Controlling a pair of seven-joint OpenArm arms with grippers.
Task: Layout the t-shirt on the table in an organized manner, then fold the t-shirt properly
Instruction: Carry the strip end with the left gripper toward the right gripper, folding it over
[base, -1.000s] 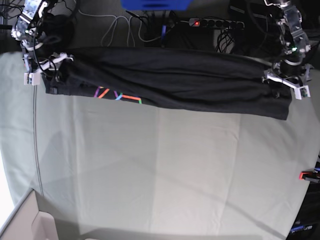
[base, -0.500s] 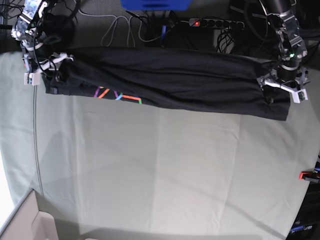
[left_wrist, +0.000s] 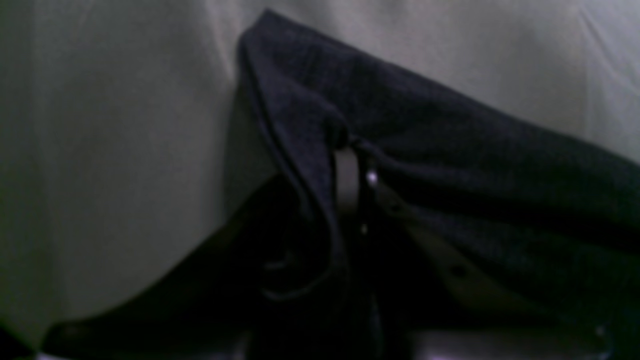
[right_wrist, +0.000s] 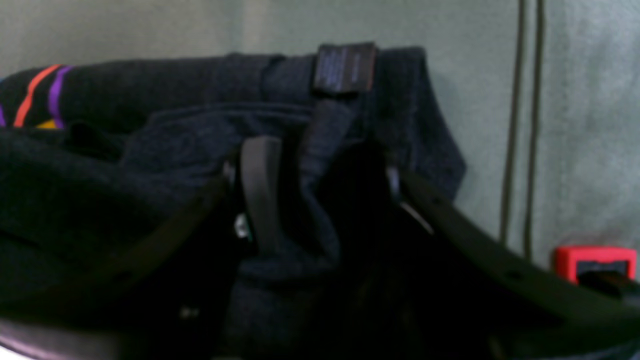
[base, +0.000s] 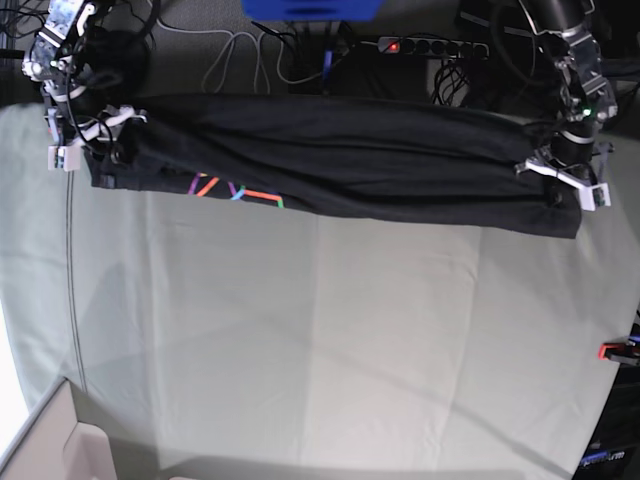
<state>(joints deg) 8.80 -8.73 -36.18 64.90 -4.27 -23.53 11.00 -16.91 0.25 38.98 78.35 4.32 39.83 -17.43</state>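
Two grippers: your left gripper (base: 567, 178) clenched on one end of the t-shirt (base: 340, 160), right gripper part open at the other
Why: getting it ready for folding on the table (base: 320, 340)

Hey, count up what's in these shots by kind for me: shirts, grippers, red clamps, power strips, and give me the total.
T-shirt: 1, black, lying between the two grippers on the table
Grippers: 2, left gripper and right gripper, the left closed on an end of the shirt, the right part open at the other
Red clamps: 2, one by the right gripper, one at the table edge
Power strip: 1
Total: 6
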